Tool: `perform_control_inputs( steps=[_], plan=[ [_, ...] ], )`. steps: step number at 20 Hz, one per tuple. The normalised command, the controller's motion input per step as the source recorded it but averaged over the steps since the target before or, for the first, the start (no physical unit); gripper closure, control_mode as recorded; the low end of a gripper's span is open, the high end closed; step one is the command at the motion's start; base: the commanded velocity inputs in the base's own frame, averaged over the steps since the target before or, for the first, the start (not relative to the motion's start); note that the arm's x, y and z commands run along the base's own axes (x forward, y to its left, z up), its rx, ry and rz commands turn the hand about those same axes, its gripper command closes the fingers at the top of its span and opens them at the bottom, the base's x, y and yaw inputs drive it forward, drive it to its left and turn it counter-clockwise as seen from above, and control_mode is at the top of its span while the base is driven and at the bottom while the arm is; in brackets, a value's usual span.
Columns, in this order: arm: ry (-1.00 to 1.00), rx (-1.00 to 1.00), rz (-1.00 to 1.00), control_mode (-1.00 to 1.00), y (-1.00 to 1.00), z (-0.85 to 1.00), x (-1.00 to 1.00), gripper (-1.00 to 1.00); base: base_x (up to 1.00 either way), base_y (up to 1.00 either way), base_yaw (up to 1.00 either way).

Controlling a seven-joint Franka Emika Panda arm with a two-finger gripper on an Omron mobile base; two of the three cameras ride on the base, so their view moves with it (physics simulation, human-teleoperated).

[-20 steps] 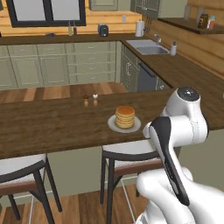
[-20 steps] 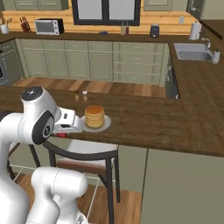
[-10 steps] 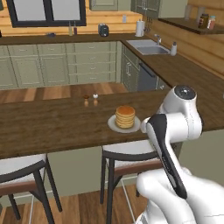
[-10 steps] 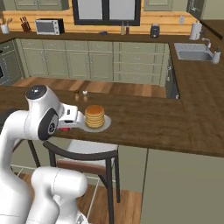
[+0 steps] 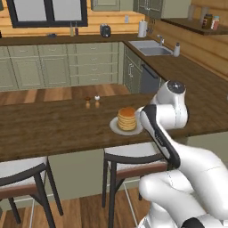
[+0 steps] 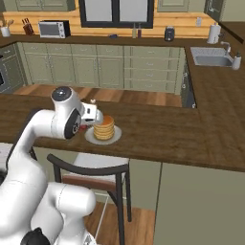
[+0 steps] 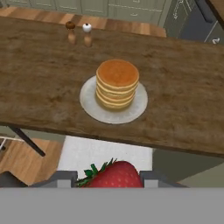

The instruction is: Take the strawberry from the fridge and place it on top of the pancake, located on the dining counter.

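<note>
**Strawberry held short of the pancake plate**

The strawberry sits between the two finger tips of the gripper, which is clamped on it. In the hand view its rounded red body faces the camera and its green leaves fan out toward the upper left; its lower part is hidden behind the grey gripper body, so its long axis cannot be told. There is one berry.

Taking the pancake as the landmark: it is a single stack of several golden discs, standing upright in the middle of one round pale plate. In the hand view the strawberry is well below the plate, out past the near edge of the dining counter, over the floor side and not above the stack. In the right base view the gripper is just beside the pancake, to its left and at about the height of the stack.

Beyond the pancake, toward the far edge of the counter, stand two small shakers, one dark-topped, one white-topped, close together.

On the near side of the counter stand two dark-framed stools, one just below the plate, the other well to its left.
</note>
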Motion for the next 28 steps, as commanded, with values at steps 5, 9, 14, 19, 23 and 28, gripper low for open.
perform_control_inputs(
  steps=[5, 9, 14, 19, 23, 28],
  plan=[
    [0.0, 0.0, 0.0, -1.0, 0.0, -0.02, 1.0, 1.0, 0.0, 0.0, 0.0],
    [0.0, -0.03, 0.0, -1.0, 0.0, -0.25, 1.0, 1.0, 0.0, 0.0, 0.0],
    [0.04, 0.0, 0.0, -1.0, 0.07, -0.31, 1.0, 1.0, 0.0, 0.0, 0.0],
    [0.07, 0.0, 0.0, -1.0, 0.07, -0.29, 0.88, 1.0, 0.0, 0.0, 0.0],
    [0.18, 0.0, 0.0, -1.0, -0.01, -0.29, 0.43, 1.0, 0.0, 0.0, 0.0],
    [0.19, 0.0, 0.0, -1.0, 0.0, -0.29, 0.21, 1.0, 0.0, 0.0, 0.0]
  ],
)
